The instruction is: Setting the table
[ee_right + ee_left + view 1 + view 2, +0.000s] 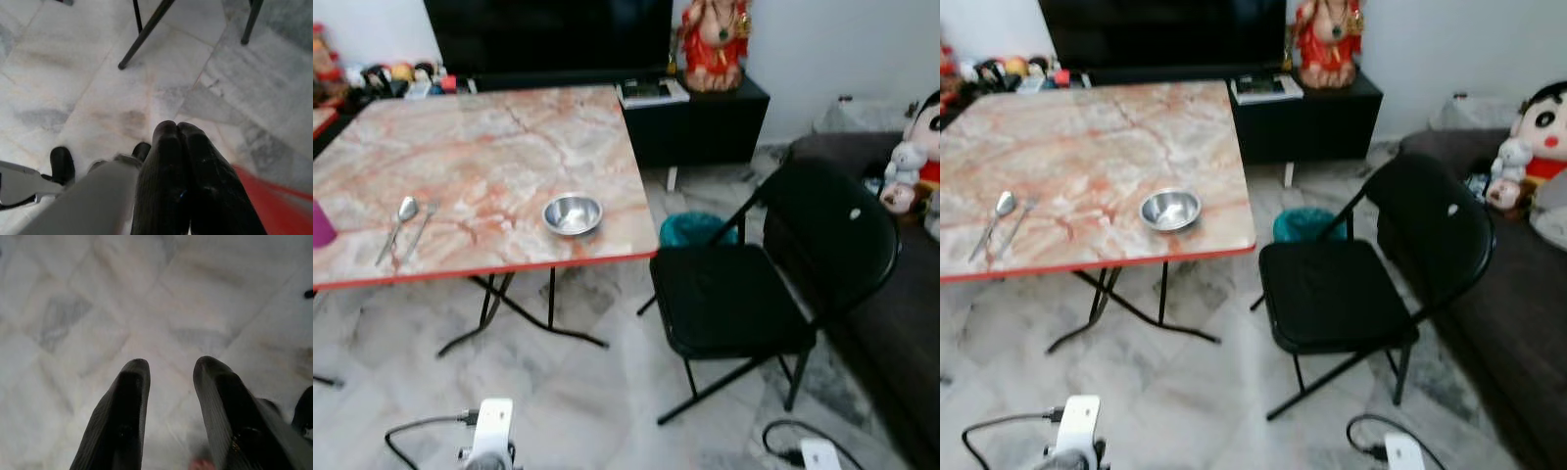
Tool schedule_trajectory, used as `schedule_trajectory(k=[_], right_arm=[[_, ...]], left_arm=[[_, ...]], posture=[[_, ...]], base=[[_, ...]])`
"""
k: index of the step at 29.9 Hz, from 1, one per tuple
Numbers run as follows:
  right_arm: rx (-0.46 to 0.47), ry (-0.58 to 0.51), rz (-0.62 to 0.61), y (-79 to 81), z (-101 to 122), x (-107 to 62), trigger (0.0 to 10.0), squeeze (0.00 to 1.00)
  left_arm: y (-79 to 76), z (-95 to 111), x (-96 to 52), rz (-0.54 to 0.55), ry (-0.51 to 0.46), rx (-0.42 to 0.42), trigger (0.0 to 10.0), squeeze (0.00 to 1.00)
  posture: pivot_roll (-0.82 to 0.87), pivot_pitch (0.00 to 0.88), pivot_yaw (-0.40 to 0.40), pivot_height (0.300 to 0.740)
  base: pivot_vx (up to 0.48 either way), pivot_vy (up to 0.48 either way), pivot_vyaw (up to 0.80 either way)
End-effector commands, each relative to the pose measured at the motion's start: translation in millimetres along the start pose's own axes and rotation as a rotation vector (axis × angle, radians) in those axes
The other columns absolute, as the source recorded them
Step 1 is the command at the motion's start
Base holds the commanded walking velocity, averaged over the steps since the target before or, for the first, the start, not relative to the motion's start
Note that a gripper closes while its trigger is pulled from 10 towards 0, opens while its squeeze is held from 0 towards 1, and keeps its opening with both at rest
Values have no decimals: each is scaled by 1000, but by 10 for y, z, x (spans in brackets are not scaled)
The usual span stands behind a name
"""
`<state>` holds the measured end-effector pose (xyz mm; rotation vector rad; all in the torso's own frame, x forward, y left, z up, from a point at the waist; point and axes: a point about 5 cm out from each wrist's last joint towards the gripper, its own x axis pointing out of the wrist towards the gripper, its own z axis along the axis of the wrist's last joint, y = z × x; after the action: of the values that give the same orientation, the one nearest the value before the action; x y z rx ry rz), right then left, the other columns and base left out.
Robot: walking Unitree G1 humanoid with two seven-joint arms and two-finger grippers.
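The marble-pattern table (489,157) with a red edge stands left of a black folding chair (744,294), and the floor (607,392) under them is pale marble tile. Near the table's front right corner sits 1 steel bowl (573,213), upright. Near the front left edge lie 1 spoon (399,223) and 1 fork (419,230), side by side. The left gripper (168,377) hangs over the floor with its 2 fingers apart, grasping nothing. The right gripper (178,134) is clenched, its fingers pressed together.
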<state>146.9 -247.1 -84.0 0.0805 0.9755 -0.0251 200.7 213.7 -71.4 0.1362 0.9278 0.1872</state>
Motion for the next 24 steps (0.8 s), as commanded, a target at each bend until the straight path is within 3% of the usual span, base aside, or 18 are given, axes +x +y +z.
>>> schedule_trajectory(k=[1,9,16,24], right_arm=[[31,15,6,39,-53,3,10000,0],[25,18,14,45,-47,6,10000,0],[15,18,18,42,-40,6,10000,0],[35,18,10,35,-45,4,10000,0]], left_arm=[[45,-88,-10,17,31,-4,10000,0],[34,-38,-4,20,11,-29,10000,0],[41,-31,-3,24,7,-35,10000,0],[47,-42,-5,28,8,-40,10000,0]], posture=[[-11,40,-9,740],[-12,38,-8,740],[-13,39,-9,740],[-8,38,-14,740]], base=[[0,0,0],[0,0,0],[264,0,411],[267,0,0]])
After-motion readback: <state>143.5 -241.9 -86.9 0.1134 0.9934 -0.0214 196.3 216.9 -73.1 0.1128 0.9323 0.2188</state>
